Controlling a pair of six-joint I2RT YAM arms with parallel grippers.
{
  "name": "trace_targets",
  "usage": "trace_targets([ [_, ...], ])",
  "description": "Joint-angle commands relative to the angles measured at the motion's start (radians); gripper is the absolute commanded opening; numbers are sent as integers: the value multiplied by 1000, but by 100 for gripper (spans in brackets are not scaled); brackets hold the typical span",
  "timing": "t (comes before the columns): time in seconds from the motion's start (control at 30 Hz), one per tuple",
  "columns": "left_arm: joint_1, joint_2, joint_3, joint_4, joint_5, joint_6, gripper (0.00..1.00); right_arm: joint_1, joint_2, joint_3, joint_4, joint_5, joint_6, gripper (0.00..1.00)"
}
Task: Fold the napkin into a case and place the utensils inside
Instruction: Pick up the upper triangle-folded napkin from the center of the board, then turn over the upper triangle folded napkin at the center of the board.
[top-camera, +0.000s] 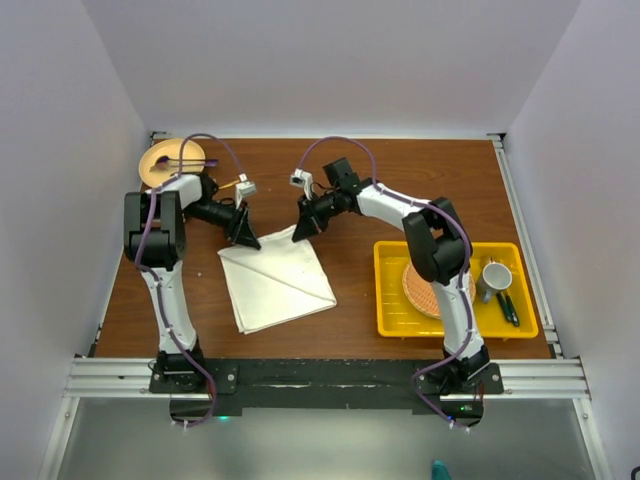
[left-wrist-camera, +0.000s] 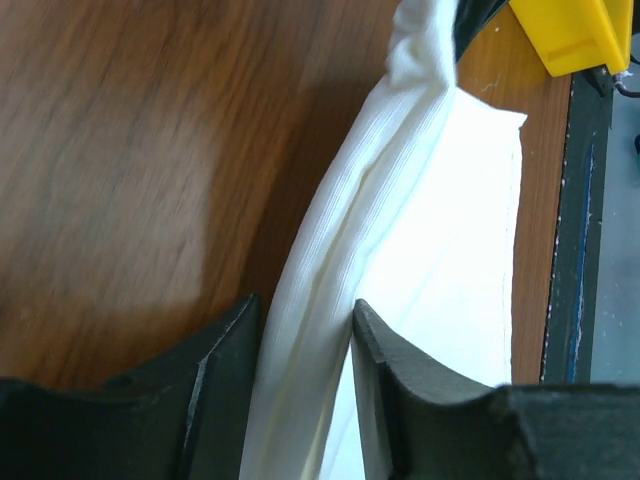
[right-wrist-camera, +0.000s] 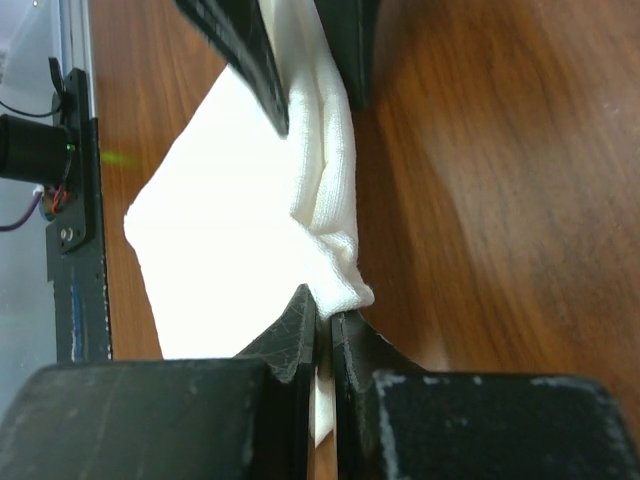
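Soft ribbed cloth napkin (left-wrist-camera: 420, 230) on glossy wood-grain table (left-wrist-camera: 150, 150)

**Bright overhead, soft wrists**

Top view evenly lit and sharp, faint shadows under the arms. Right wrist view: napkin (right-wrist-camera: 230, 230) burns out to flat white. Left wrist view: bench (left-wrist-camera: 120, 180) blurred with a pale glare patch, left fingers (left-wrist-camera: 215, 400) soft-edged.

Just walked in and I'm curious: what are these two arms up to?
They are working on the cream napkin lying on the table. The right gripper is pinched shut on its far edge, and the left gripper has its jaws either side of that same edge. The cloth lies mostly flat, no pouch shape yet.
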Motion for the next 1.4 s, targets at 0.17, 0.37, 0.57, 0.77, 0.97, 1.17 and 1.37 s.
trace_targets([
  [0.17, 88, -31, -65, -184, -90, 215, 41, -24, -122, -12, -38, -35, -62, 0],
  [0.37, 137, -28, -56, -228, -113, 238, 38, -43, -136, -12, -63, -44, -80, 0],
  [0.57, 138, -31, -49, -227, -94, 240, 30, -46, -141, -15, -83, -48, -94, 0],
  [0.77, 143, -63, 0, -206, -54, 199, 0, -67, -157, 6, -81, -21, -100, 0],
  [0.97, 134, -182, 158, 76, -41, -120, 0, -165, -141, 192, -75, 56, -145, 0],
  [1.17, 73, -265, 314, 489, -206, -409, 0, -201, -160, 281, 174, 172, -303, 0],
  [1.37, 22, -419, 112, 798, -384, -317, 0, -201, -254, 33, 667, 243, -454, 0],
])
